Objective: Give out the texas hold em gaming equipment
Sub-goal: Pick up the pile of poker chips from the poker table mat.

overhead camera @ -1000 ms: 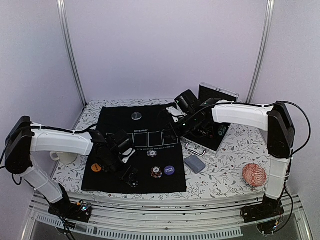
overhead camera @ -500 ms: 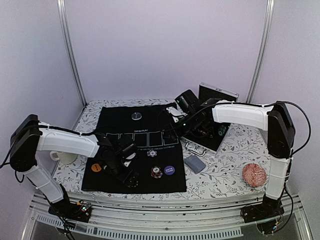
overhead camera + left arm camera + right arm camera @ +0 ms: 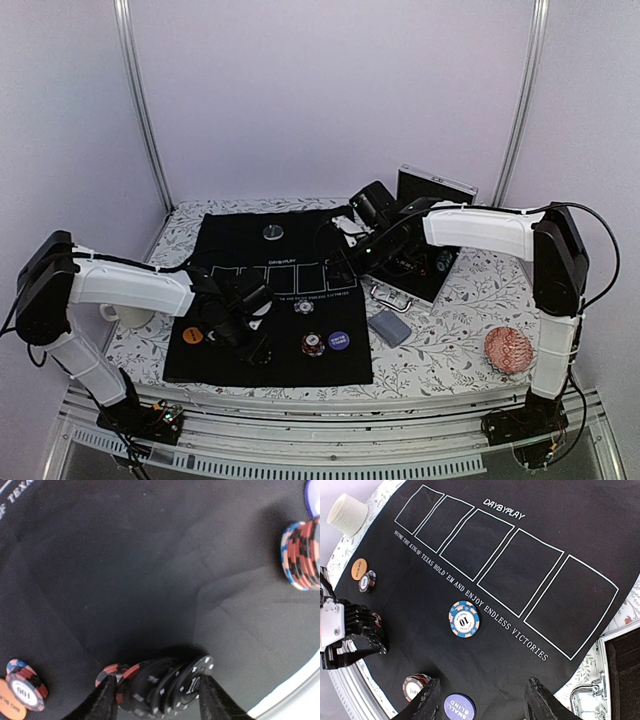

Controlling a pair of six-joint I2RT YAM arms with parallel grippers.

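On the black mat [image 3: 270,290], my left gripper [image 3: 251,344] is down near the front edge. In the left wrist view, that gripper [image 3: 156,691] is shut on a small stack of black and red poker chips [image 3: 167,685], which leans over between the fingers. My right gripper [image 3: 345,265] hovers above the mat's right side. It is open [image 3: 484,690] with nothing between its fingers. Below it lie a blue chip [image 3: 464,619], a purple disc [image 3: 459,707] and a chip stack [image 3: 415,687]. An orange disc [image 3: 192,336] and a silver disc [image 3: 272,232] also lie on the mat. A blue-grey card deck [image 3: 389,328] lies right of the mat.
A cream mug [image 3: 125,315] stands left of the mat, partly behind my left arm. An open black case [image 3: 428,255] sits at the back right, under my right arm. A red patterned disc [image 3: 509,350] lies at the front right. Another chip stack [image 3: 302,555] stands close to my left gripper.
My left gripper has shifted only slightly at the black and red chip stack near the mat's front edge, and closed on it. The right arm has not moved.
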